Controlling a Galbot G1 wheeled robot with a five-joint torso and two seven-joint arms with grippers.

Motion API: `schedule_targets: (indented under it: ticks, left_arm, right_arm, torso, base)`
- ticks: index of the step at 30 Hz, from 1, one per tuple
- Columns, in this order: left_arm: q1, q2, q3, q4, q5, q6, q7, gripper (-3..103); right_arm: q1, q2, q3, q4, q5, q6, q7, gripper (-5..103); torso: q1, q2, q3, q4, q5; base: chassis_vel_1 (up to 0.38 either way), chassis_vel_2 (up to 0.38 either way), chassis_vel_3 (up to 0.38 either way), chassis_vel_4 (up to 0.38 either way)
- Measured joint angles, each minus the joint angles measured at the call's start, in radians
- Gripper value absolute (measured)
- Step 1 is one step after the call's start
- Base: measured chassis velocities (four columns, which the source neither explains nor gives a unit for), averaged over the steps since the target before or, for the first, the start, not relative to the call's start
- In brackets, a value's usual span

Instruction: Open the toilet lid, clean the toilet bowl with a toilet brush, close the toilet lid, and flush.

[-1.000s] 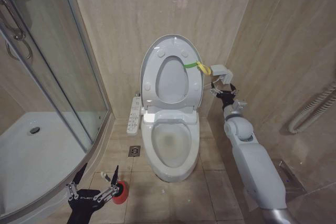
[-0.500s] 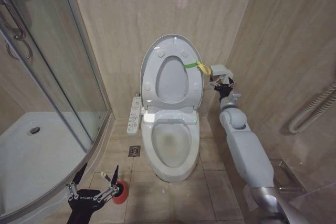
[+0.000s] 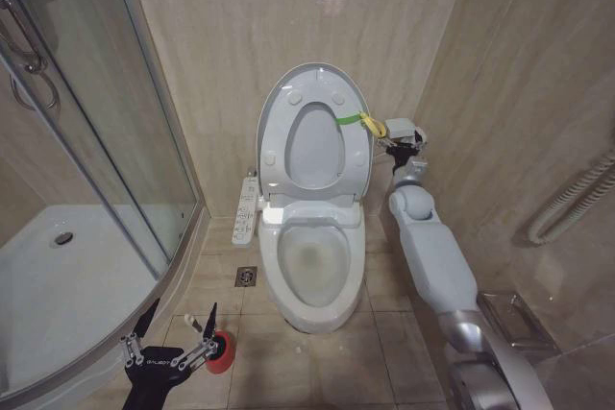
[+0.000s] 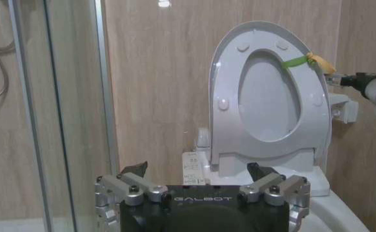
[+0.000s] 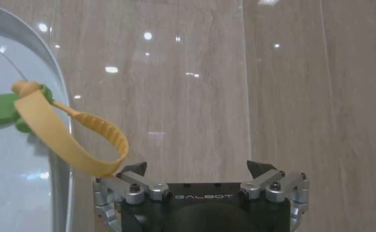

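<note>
The toilet lid [image 3: 313, 136] stands upright against the wall, so opening looks done. The right gripper [image 5: 201, 170] has its fingers spread and empty, with the yellow strap [image 5: 78, 140] just beside one tip. The toilet brush [image 3: 213, 346] sits untouched in its red holder beside the left gripper's [image 3: 171, 325] released fingers. Scrubbing the toilet bowl [image 3: 313, 266], closing and flushing remain.

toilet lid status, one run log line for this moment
toilet lid: upright, open | right hand: open, beside yellow loop | left hand: open, near toilet brush
</note>
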Motion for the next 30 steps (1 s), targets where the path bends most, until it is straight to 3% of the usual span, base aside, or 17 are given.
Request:
schedule_targets:
  ticks: [12, 16, 19, 30]
  left_arm:
    - [0.000, 0.000, 0.000, 0.000, 0.000, 0.000, 0.000, 100]
    - [0.000, 0.000, 0.000, 0.000, 0.000, 0.000, 0.000, 100]
    - [0.000, 0.000, 0.000, 0.000, 0.000, 0.000, 0.000, 100]
    - [0.000, 0.000, 0.000, 0.000, 0.000, 0.000, 0.000, 100]
  right_arm:
    - [0.044, 0.034, -0.034, -0.038, -0.030, 0.020, 0.017, 100]
    - [0.044, 0.042, -0.045, -0.042, -0.051, 0.023, 0.027, 100]
    - [0.053, 0.055, -0.040, -0.054, -0.107, 0.018, 0.078, 100]
    - [0.009, 0.023, -0.006, -0.008, -0.093, 0.005, 0.090, 100]
  torso:
    - [0.000, 0.000, 0.000, -0.0014, 0.0002]
    - [0.000, 0.000, 0.000, -0.0008, 0.0001]
    - [0.000, 0.000, 0.000, 0.0004, 0.0001]
    - [0.000, 0.000, 0.000, 0.0009, 0.0001]
  base:
    - [0.000, 0.000, 0.000, 0.000]
    - [0.000, 0.000, 0.000, 0.000]
    - [0.000, 0.000, 0.000, 0.000]
    - [0.000, 0.000, 0.000, 0.000]
